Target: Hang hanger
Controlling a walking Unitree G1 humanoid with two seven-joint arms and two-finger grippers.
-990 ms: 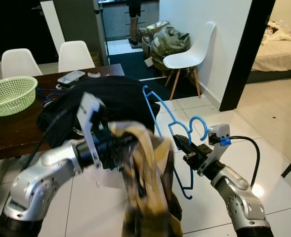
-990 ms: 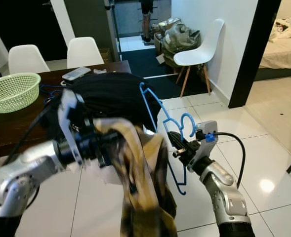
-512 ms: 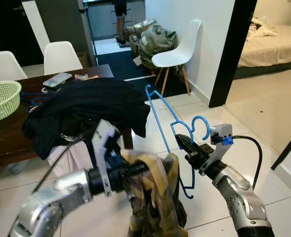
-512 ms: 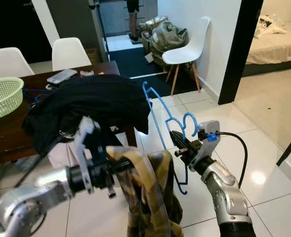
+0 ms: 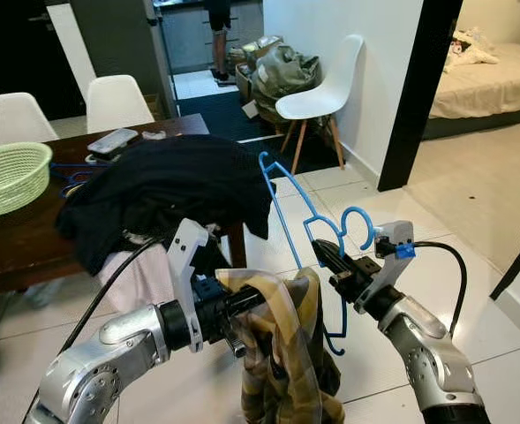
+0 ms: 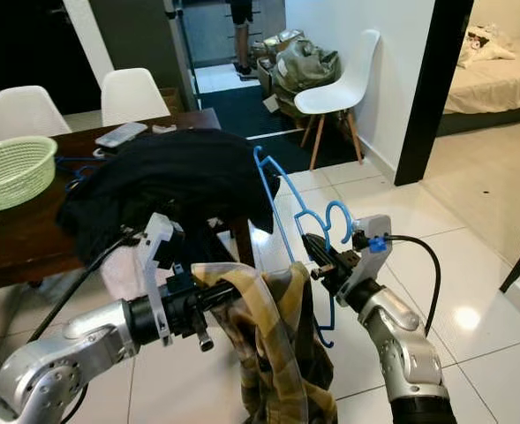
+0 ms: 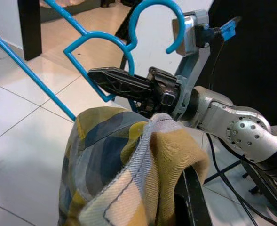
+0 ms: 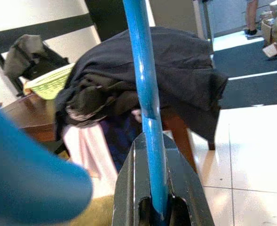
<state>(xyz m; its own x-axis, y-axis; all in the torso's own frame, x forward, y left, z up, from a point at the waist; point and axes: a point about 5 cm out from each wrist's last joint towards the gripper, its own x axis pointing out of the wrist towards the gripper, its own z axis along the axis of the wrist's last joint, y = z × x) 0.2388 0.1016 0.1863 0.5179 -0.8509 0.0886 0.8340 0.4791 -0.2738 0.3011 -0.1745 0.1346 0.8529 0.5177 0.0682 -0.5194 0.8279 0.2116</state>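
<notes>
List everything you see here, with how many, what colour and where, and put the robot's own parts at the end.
hangers: blue, one held upright in front of the robot, more on the table by the basket
plaid garment: one, yellow and grey, draped over the left end effector
dark clothes pile: one, black, on the table corner
table: one, dark wood, to the robot's left
basket: one, pale green, on the table
remote control: one, light grey, at the table's far edge
chairs: three, white, two behind the table and one by the wall
bed: one, beige, in the room beyond the doorway
person: one, legs visible in the far room
left end effector: under the plaid garment
right end effector: shut on the hanger
</notes>
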